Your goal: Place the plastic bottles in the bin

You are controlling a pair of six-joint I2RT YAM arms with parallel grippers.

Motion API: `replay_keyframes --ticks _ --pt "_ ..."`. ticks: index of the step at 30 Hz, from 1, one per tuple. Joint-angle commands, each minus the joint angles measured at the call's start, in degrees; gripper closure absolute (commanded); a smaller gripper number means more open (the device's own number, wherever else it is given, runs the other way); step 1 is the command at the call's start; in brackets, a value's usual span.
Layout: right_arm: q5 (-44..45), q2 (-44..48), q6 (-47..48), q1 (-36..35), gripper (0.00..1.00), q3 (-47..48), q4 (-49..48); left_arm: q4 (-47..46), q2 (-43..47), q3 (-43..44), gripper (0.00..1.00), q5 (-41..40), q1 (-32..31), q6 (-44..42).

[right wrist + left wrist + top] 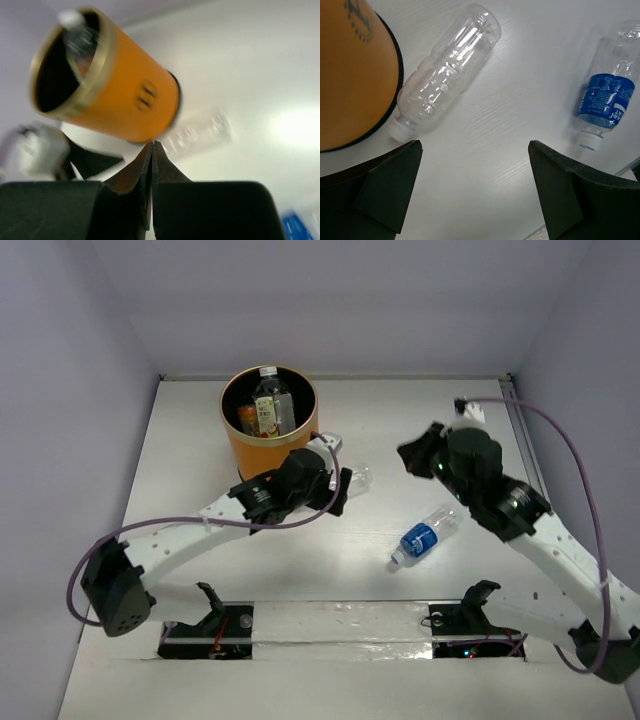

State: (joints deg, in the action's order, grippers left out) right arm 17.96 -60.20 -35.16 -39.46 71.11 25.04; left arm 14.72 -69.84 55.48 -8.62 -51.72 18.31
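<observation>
The orange bin (268,455) stands at the back left with a fruit-labelled bottle (268,408) and an orange one (247,420) inside. A clear bottle (447,70) lies on the table beside the bin (355,65), its white cap toward the bin's base. My left gripper (475,145) hovers open just short of it with nothing between its fingers (395,185). A blue-labelled bottle (427,535) lies to the right (607,95). My right gripper (152,145) is shut and empty, raised right of centre (410,455), facing the bin (125,95) and the blurred clear bottle (200,132).
Grey walls enclose the white table (200,570) at the back and both sides. A purple cable (570,440) loops off the right arm. Two black mounts (215,615) and a glossy strip (340,625) run along the near edge.
</observation>
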Motion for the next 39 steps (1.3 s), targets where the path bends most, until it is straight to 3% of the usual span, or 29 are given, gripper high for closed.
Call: replay_keyframes --ticks 1,3,6,7,9,10,13,23,28,33,39 --pt "4.9 10.0 -13.2 -0.2 0.96 -12.1 8.6 -5.0 -4.8 6.2 0.11 -1.9 -0.4 -6.1" --pt "4.5 17.0 -19.9 0.4 0.94 -19.9 11.8 -5.3 -9.7 9.2 0.1 -2.0 -0.4 -8.9" --pt "3.2 21.9 -25.4 0.4 0.75 -27.0 14.5 -6.6 -16.4 12.7 0.09 -2.3 -0.4 -12.3" --pt "3.1 23.7 -27.8 0.4 0.54 -28.1 15.1 -6.6 -18.4 13.9 0.09 -2.4 -0.4 -13.0" --pt "3.7 24.6 -30.6 0.4 0.3 -29.9 17.8 -6.5 -24.2 17.1 0.09 -1.8 -0.4 -14.3" --pt "3.9 24.9 -31.4 0.4 0.12 -30.2 18.7 -6.3 -26.1 18.2 0.09 -1.7 -0.4 -15.3" --pt "4.6 24.7 -33.2 0.9 0.0 -31.0 22.2 -5.5 -33.1 22.2 0.09 -0.4 0.7 -16.7" --pt "5.2 26.6 -36.9 2.7 0.0 -36.0 25.1 -4.5 -47.0 30.3 0.1 -1.8 3.5 -16.6" --pt "4.5 20.8 -33.1 7.8 0.0 -35.8 21.7 -6.4 -48.0 28.3 0.27 1.0 3.5 -14.6" --pt "4.5 10.7 -27.9 16.7 0.0 -34.6 16.3 -7.6 -42.2 24.5 0.51 4.1 3.5 -11.5" --pt "4.6 0.3 -18.6 23.7 0.03 -30.4 14.1 -9.4 -26.6 22.2 0.59 11.2 3.0 -5.3"
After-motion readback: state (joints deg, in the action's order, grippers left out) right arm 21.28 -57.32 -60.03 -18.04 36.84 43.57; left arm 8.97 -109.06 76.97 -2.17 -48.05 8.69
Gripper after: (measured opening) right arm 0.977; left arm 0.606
